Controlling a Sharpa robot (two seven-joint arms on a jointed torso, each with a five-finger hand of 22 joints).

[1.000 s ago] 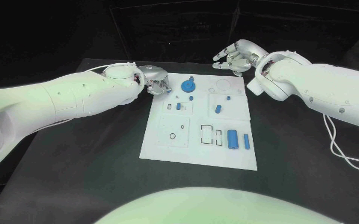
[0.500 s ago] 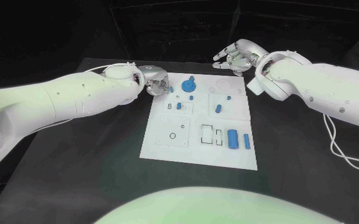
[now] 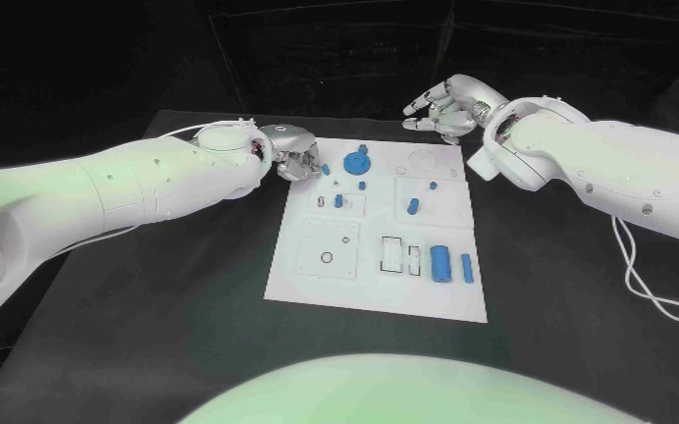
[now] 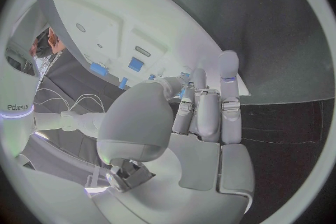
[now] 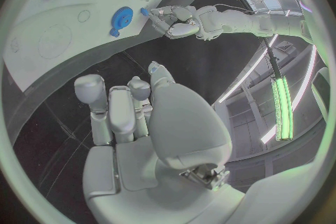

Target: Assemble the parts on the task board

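Task board (image 3: 371, 277) — a white rectangular plate — lies in the middle of the black table (image 3: 170, 326), and we see small blue parts on it: a round gear-like piece (image 3: 355, 161) near its 12 o'clock edge, a thick cylinder (image 3: 441, 263) with a thin bar (image 3: 466, 267) beside it toward 4 o'clock, and a few little pegs in between. Against the pictures from a second and half a second ago, we find little moved — our left fingers and the small blue peg at their tips have shifted slightly; our right hand and the other parts sit where they were. Our left hand (image 3: 294, 157) rests at the board's 10 o'clock corner with fingers curled in; whether it pinches a small blue part there we cannot tell. Our right hand (image 3: 445, 110) hovers off the 1 o'clock corner, fingers loosely apart, holding nothing.
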